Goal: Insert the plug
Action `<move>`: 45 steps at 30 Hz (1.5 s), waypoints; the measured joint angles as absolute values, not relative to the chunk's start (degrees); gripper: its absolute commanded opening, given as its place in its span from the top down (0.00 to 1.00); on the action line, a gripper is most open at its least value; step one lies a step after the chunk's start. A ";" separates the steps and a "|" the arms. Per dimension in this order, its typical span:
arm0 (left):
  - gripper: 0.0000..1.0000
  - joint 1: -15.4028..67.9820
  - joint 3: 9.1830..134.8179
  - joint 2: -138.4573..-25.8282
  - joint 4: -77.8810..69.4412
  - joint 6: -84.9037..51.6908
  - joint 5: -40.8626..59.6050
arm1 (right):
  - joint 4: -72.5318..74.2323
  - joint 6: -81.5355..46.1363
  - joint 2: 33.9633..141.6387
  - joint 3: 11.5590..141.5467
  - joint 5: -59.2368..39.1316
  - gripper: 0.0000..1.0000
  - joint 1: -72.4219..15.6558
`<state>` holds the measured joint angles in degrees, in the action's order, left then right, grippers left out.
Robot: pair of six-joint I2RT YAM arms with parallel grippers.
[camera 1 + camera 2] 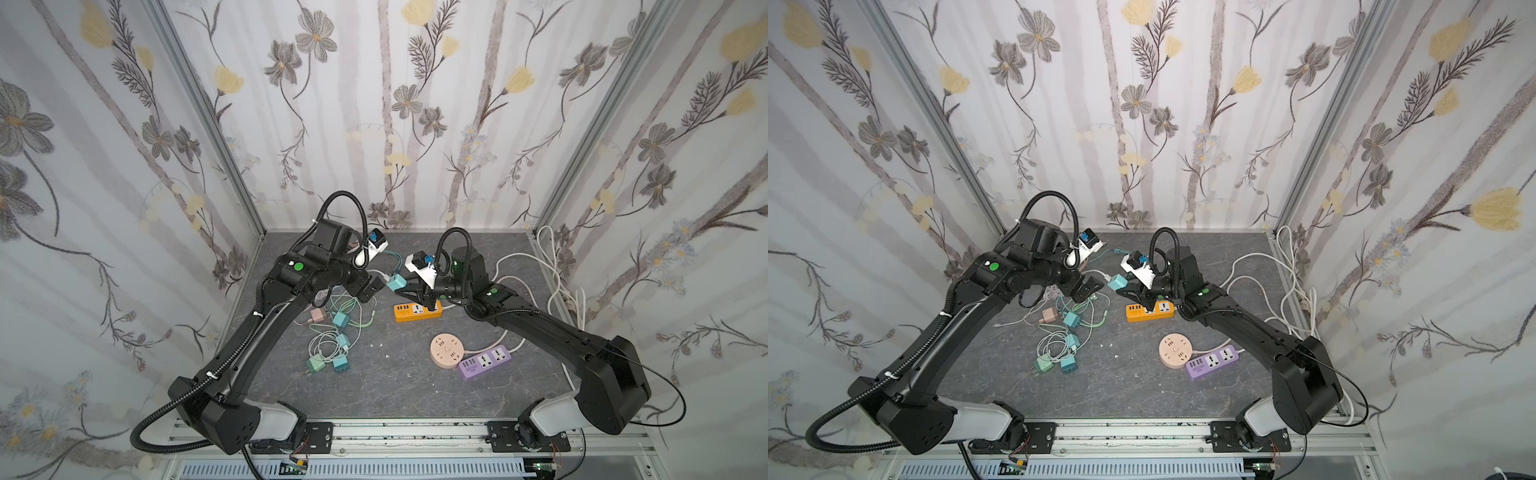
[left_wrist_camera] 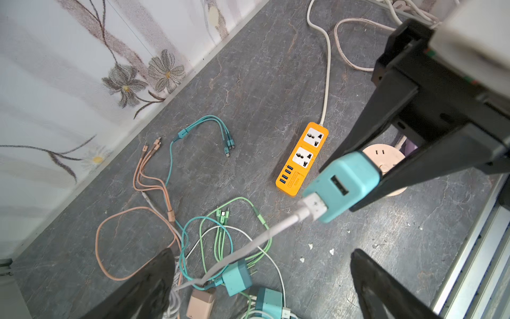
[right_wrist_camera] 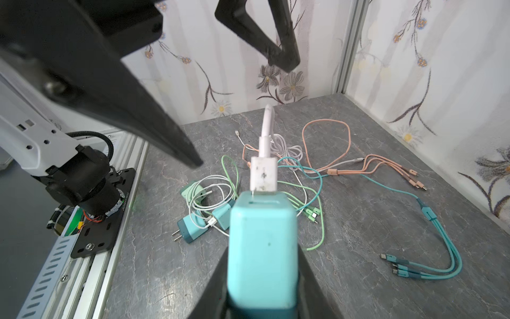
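teal charger (image 3: 262,248) clamped between the right fingers (image 3: 314,290), white usb plug (image 3: 263,174) in its port.

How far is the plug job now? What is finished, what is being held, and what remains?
Done: the white USB plug sits in the teal charger. In hand: the right gripper is shut on the charger, above the table; the left gripper is open and holds nothing. Left: the charger is not yet in the orange power strip, whose two sockets are empty.

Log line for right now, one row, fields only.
right gripper: shut on teal charger, white USB cable plugged in | left gripper: open | orange power strip: sockets empty
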<state>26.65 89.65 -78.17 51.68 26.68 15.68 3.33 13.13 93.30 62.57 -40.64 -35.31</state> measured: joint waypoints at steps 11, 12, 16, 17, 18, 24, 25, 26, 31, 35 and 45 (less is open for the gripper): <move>0.06 25.93 89.97 -82.26 56.75 36.91 30.79 | -0.19 15.57 93.86 66.48 -43.18 1.00 -37.10; 0.10 25.93 89.97 -82.46 56.73 37.65 32.25 | -0.25 15.79 94.13 66.85 -43.24 1.00 -37.19; 0.28 25.91 91.70 -84.53 58.17 40.64 37.82 | -0.43 16.51 94.56 67.46 -43.55 1.00 -37.76; 0.34 25.89 92.47 -85.27 58.78 41.25 38.98 | -0.43 16.62 94.59 67.53 -43.55 1.00 -37.80; 0.37 25.87 93.01 -85.84 59.24 41.78 39.72 | -0.43 16.62 94.59 67.59 -43.55 1.00 -37.85; 0.55 24.69 93.58 -87.92 61.10 43.62 43.81 | -0.56 16.78 95.00 67.68 -44.25 1.00 -37.93; 0.57 24.38 93.58 -87.96 61.36 43.79 44.51 | -0.56 16.82 95.02 67.68 -44.62 1.00 -37.98; 0.60 24.10 93.58 -87.88 61.54 44.12 45.10 | -0.51 16.82 95.02 67.70 -44.86 1.00 -38.00; 0.67 23.27 92.42 -86.21 61.60 45.25 47.05 | 0.16 16.78 95.02 67.70 -47.59 1.00 -38.09; 0.69 22.50 90.94 -85.17 61.04 46.50 48.93 | 0.75 15.49 95.22 67.68 -49.21 1.00 -38.09; 1.00 21.93 88.64 -83.26 57.39 44.38 49.43 | 6.33 10.07 96.49 66.50 -51.44 0.37 -37.93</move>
<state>21.93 88.64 -83.26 57.39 44.38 49.43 6.33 10.07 96.49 66.50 -51.44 -37.93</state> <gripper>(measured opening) 0.196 0.374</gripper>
